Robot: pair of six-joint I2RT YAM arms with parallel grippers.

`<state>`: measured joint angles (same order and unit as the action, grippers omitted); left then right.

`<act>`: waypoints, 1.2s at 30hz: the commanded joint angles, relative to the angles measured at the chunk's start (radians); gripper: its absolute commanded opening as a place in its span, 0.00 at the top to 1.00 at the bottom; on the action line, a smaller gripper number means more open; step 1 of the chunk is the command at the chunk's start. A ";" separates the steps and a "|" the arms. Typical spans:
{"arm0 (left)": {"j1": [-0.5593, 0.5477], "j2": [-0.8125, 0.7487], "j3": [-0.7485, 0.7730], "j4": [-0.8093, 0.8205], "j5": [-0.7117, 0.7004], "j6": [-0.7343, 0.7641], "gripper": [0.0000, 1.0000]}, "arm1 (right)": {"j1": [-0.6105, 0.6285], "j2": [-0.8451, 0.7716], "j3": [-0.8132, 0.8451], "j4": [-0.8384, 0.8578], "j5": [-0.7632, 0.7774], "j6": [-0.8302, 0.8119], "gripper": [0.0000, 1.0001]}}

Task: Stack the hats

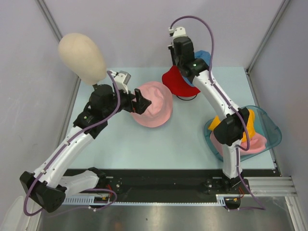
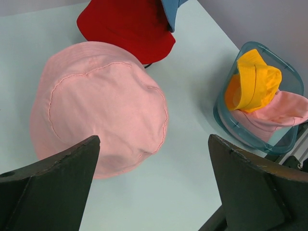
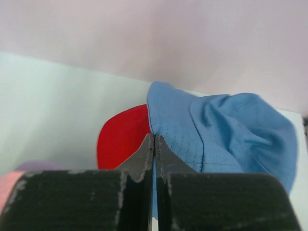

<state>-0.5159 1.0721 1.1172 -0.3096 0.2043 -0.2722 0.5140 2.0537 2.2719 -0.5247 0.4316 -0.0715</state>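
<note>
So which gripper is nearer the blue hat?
Right. The right gripper is shut on the brim of the blue hat; the left gripper hangs open at the pink hat, away from it.

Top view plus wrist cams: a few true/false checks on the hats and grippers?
1. The right gripper is shut on the blue hat. True.
2. The left gripper is clamped on the pink hat. False: its jaws stand wide open and hold nothing, with the hat lying on the table by it.
3. The orange hat lies in the tray. True.
4. The red hat sits on the mannequin head. False: the head is bare, and the red hat is on the table by the blue one.
</note>
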 commanded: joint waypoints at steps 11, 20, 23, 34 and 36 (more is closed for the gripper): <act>0.010 -0.063 -0.040 0.003 -0.026 -0.019 0.00 | 0.026 0.083 -0.037 0.117 -0.208 -0.036 1.00; 0.010 -0.080 -0.053 -0.014 -0.045 -0.024 0.00 | 0.014 0.163 -0.063 0.072 -0.321 -0.014 1.00; 0.011 -0.084 -0.057 -0.017 -0.049 -0.025 0.00 | -0.002 0.169 -0.098 0.083 -0.338 0.013 1.00; 0.011 -0.081 -0.048 -0.028 -0.052 -0.024 0.00 | -0.042 0.290 0.001 -0.035 -0.422 0.032 1.00; 0.011 -0.081 -0.048 -0.028 -0.052 -0.022 0.00 | -0.043 0.302 -0.005 -0.046 -0.422 0.033 1.00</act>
<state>-0.5137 1.0122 1.0611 -0.3477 0.1596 -0.2874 0.4740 2.3146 2.2318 -0.5114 0.0364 -0.0513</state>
